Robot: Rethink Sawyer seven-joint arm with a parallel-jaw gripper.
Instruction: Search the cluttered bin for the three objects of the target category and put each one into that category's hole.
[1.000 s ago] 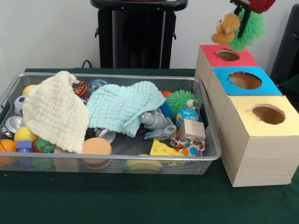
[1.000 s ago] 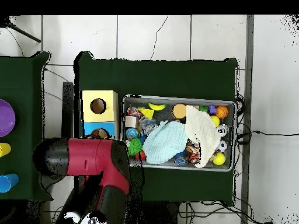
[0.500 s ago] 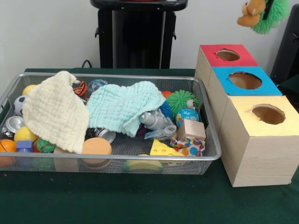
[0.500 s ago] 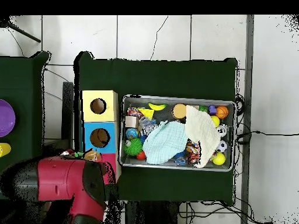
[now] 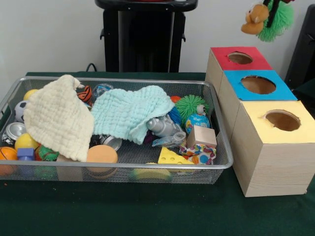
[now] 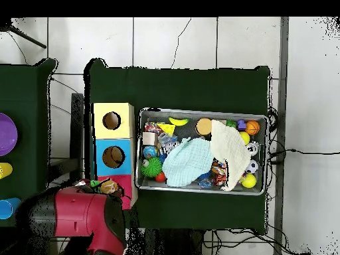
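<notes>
My gripper hangs at the top right of the front view, shut on a soft toy with a brown plush animal body and a green fuzzy part. The toy dangles high above and slightly right of the red box's hole. In the overhead view the toy shows over the red box, beside my red arm. The blue box and the yellow box stand in a row with the red one, right of the wire bin.
The bin holds a cream cloth, a mint cloth, a green spiky ball, a globe ball, a wooden block, a cheese wedge, a silver bottle and several balls at the left.
The gripper first rose and swung right with the toy, away from the red hole. In the last half second it came slightly back left and down. The bin is unchanged.
</notes>
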